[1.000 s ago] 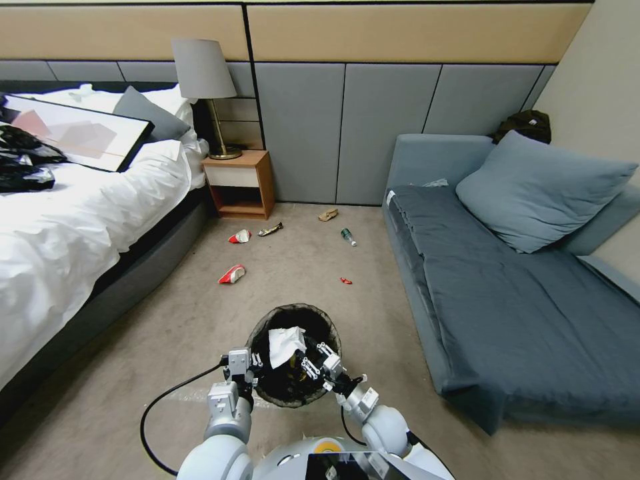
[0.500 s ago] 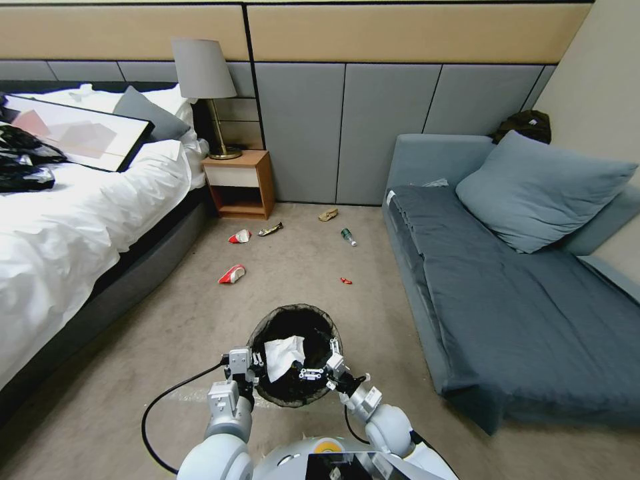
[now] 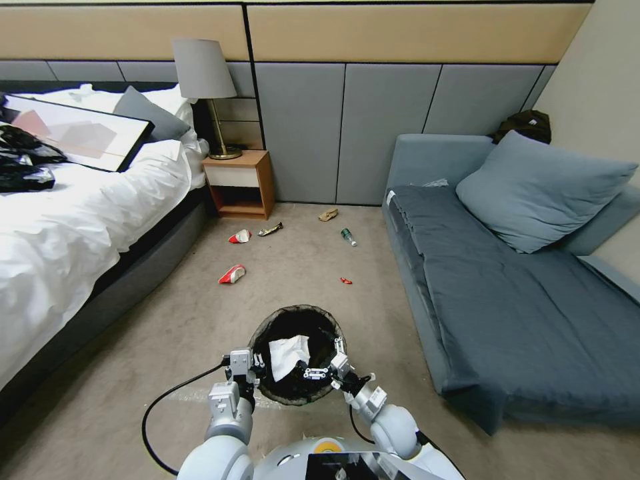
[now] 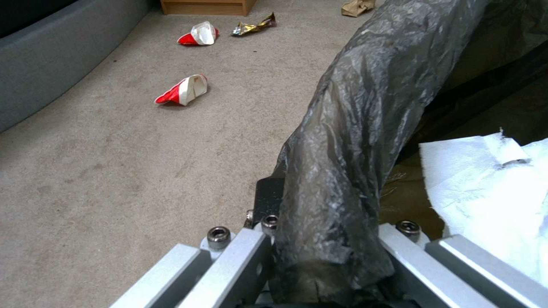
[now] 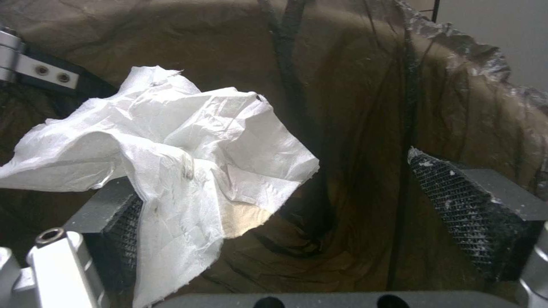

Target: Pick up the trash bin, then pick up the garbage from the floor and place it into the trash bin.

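Left pincer [image 3: 248, 371] clamped on trash bin [image 3: 295, 317] rim. Right pincer [image 3: 325, 363] over bin mouth, jaws spread wide; white tissue [image 5: 171, 145] clings to one pad. Shake off inside bin.

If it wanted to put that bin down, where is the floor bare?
Bare floor lies between the bed and the trash bin, which the left tool grips by the rim; another strip runs between bin and sofa. Near the nightstand it is crowded: red-and-white wrappers, a green bottle, brown paper. The right tool hangs open over the bin.
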Robot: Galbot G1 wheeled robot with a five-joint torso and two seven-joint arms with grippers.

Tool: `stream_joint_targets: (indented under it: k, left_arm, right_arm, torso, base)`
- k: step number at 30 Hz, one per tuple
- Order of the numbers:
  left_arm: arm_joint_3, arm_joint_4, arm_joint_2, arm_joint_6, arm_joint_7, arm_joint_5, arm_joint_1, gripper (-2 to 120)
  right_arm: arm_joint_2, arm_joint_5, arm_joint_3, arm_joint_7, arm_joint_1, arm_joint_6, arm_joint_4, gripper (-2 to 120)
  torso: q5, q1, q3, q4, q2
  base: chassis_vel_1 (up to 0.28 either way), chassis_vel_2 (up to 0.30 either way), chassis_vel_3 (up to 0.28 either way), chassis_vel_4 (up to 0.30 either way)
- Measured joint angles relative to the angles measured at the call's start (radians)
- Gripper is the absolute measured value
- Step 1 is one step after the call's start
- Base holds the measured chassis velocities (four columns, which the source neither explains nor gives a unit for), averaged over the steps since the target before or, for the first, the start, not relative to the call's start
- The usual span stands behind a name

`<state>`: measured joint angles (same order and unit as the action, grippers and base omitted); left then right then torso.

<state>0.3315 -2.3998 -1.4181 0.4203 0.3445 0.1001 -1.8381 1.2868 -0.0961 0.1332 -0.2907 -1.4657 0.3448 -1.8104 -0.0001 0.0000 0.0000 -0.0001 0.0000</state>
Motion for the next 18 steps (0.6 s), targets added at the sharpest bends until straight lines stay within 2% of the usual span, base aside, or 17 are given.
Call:
stream_joint_targets:
  k: [9,10,12,13,14,17,18]
  left_arm:
    - [0.002,0.004,-0.001,-0.005,0.0,-0.003,0.002,1]
    - [0.017,0.006,0.0,-0.006,0.011,-0.017,0.002,1]
    - [0.013,0.006,-0.002,-0.007,0.01,-0.017,0.003,1]
    - [0.014,0.009,0.0,-0.007,0.01,-0.014,0.002,1]
    - [0.011,0.009,-0.001,-0.008,0.008,-0.014,0.002,1]
    - [0.014,0.009,-0.001,-0.009,0.01,-0.016,0.002,0]
    - [0.012,0.009,-0.001,-0.008,0.008,-0.015,0.001,0]
  right_arm:
    - [0.0,-0.002,0.025,0.003,-0.009,-0.001,-0.017,100]
    - [-0.004,-0.007,0.041,0.018,-0.01,-0.004,-0.016,100]
    - [-0.002,-0.006,0.037,0.02,-0.012,-0.003,-0.016,100]
    - [0.001,-0.005,0.034,0.019,-0.014,-0.003,-0.018,100]
    - [0.001,-0.003,0.033,0.019,-0.014,-0.002,-0.019,100]
    - [0.003,-0.001,0.03,0.019,-0.014,-0.002,-0.021,100]
    - [0.003,0.0,0.028,0.017,-0.013,-0.001,-0.023,100]
  torso:
    - [0.0,0.0,0.0,-0.0003,0.0]
    - [0.0005,0.0,0.0,0.0006,0.0]
    - [-0.0004,0.0,0.0,0.0003,0.0]
    - [0.0009,0.0,0.0,0.0,0.0]
    - [-0.0009,0.0,0.0,-0.0001,0.0]
    - [0.0007,0.0,0.0,0.0,0.0]
    - [0.0,0.0,0.0,0.0,0.0]
  base:
    - [0.0,0.0,0.0,0.0]
    - [0.0,0.0,0.0,0.0]
    - [0.0,0.0,0.0,0.0]
    - [0.0,0.0,0.0,0.0]
    - [0.0,0.0,0.0,0.0]
    - [0.0,0.0,0.0,0.0]
    - [0.0,0.0,0.0,0.0]
